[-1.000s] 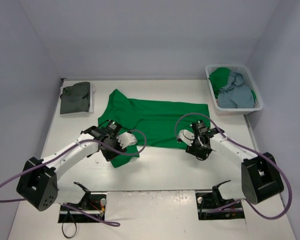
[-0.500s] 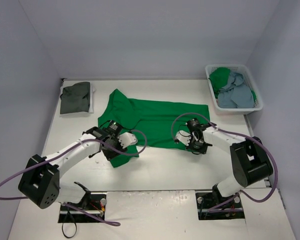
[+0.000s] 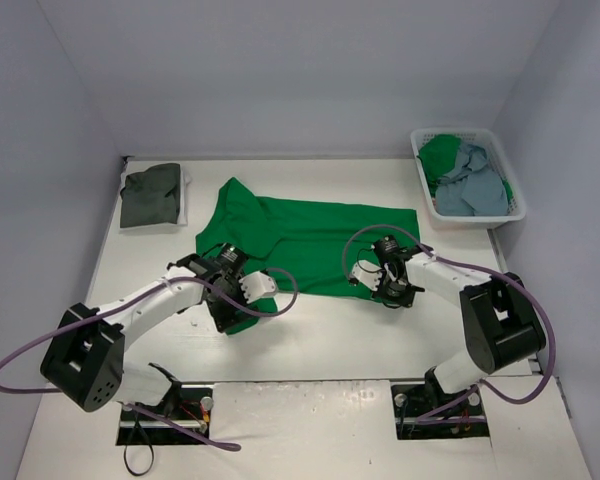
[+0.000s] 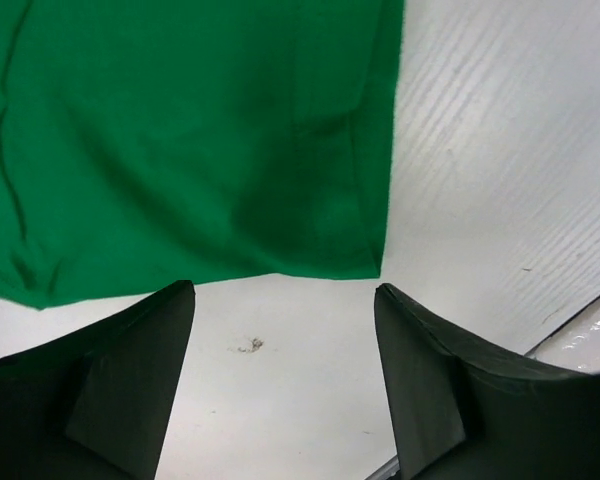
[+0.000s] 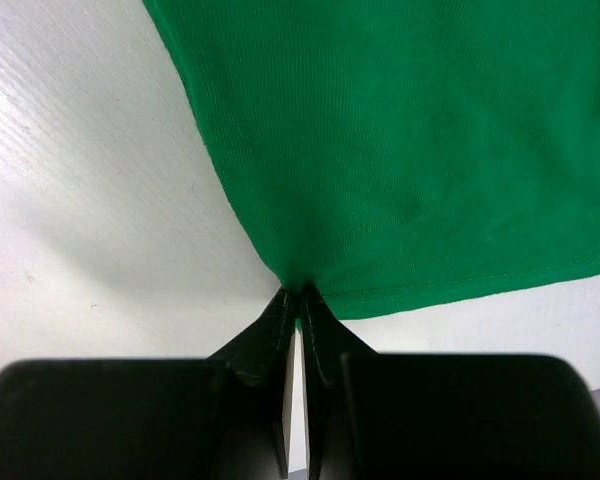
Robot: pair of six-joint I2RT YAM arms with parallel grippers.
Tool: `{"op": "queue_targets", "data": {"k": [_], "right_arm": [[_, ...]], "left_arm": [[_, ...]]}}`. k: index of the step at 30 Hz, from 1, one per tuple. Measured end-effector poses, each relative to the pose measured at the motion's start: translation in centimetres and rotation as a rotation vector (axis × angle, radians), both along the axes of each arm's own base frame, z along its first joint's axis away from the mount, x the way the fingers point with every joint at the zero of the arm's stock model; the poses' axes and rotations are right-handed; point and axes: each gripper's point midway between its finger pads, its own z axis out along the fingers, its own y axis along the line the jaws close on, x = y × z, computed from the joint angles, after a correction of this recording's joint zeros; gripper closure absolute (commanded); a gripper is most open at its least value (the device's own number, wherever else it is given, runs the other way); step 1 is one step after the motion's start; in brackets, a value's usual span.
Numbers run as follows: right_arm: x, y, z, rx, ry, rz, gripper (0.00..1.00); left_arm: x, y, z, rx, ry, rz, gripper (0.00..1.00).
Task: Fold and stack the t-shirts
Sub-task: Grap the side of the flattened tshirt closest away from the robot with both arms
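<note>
Where right tool (image 5: 298, 298) pinches, green t-shirt (image 5: 410, 150) corner

matt green cloth t-shirt (image 5: 410, 150), ridged white table (image 5: 80, 150)

Left arm (image 3: 145, 303) and right arm (image 3: 442, 275) are white tubes with chunky black joints. A purple cable (image 3: 554, 345) trails from each toward the table's (image 3: 310, 345) near edge. The left gripper (image 4: 282, 290) has dark wedge fingers (image 4: 130, 400).
</note>
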Motion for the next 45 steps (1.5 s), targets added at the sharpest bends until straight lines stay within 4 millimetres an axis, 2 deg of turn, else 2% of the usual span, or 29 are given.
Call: {"op": "queue_targets", "data": {"k": [12, 16, 18, 19, 21, 23, 25, 30, 35, 36, 39, 40, 41, 42, 45], "right_arm": [[0.0, 0.0, 0.0, 0.001, -0.001, -0.008, 1.0], [0.0, 0.0, 0.0, 0.001, -0.001, -0.008, 1.0], [0.0, 0.0, 0.0, 0.001, -0.002, -0.009, 1.0], [0.0, 0.0, 0.0, 0.001, -0.001, -0.01, 1.0], [0.0, 0.0, 0.0, 0.002, -0.001, -0.011, 1.0], [0.0, 0.0, 0.0, 0.002, -0.001, -0.011, 1.0], [0.0, 0.0, 0.0, 0.002, -0.001, -0.011, 1.0], [0.0, 0.0, 0.0, 0.002, -0.002, -0.011, 1.0], [0.0, 0.0, 0.0, 0.002, -0.002, -0.011, 1.0], [0.0, 0.0, 0.0, 0.002, -0.002, -0.011, 1.0], [0.0, 0.0, 0.0, 0.003, -0.002, -0.011, 1.0], [0.0, 0.0, 0.0, 0.003, -0.002, -0.011, 1.0], [0.0, 0.0, 0.0, 0.003, -0.002, -0.011, 1.0], [0.0, 0.0, 0.0, 0.003, -0.002, -0.011, 1.0], [0.0, 0.0, 0.0, 0.004, -0.003, -0.01, 1.0]], "left_arm": [[-2.3, -2.5, -2.6, -0.012, 0.142, -0.098, 0.31], [-2.4, -3.2, -3.3, -0.005, 0.146, -0.113, 0.31], [-2.1, -3.2, -3.4, 0.011, 0.13, -0.112, 0.39], [-1.9, -3.2, -3.5, 0.02, 0.119, -0.11, 0.48], [-1.3, -3.1, -3.7, 0.036, 0.093, -0.102, 0.54], [-1.0, -3.0, -3.7, 0.044, 0.082, -0.097, 0.54], [-0.9, -3.0, -3.7, 0.047, 0.077, -0.092, 0.47], [-0.4, -2.8, -3.6, 0.059, 0.053, -0.073, 0.41], [-0.2, -2.7, -3.5, 0.067, 0.041, -0.066, 0.41], [-0.2, -2.7, -3.5, 0.067, 0.041, -0.065, 0.52], [-0.4, -2.8, -3.7, 0.067, 0.057, -0.061, 0.75], [-0.6, -2.9, -3.7, 0.067, 0.065, -0.062, 0.87], [-0.6, -3.0, -3.8, 0.069, 0.067, -0.062, 0.94], [-0.4, -3.1, -3.8, 0.073, 0.065, -0.061, 0.99], [-0.1, -3.1, -3.7, 0.082, 0.055, -0.06, 1.0]]}}
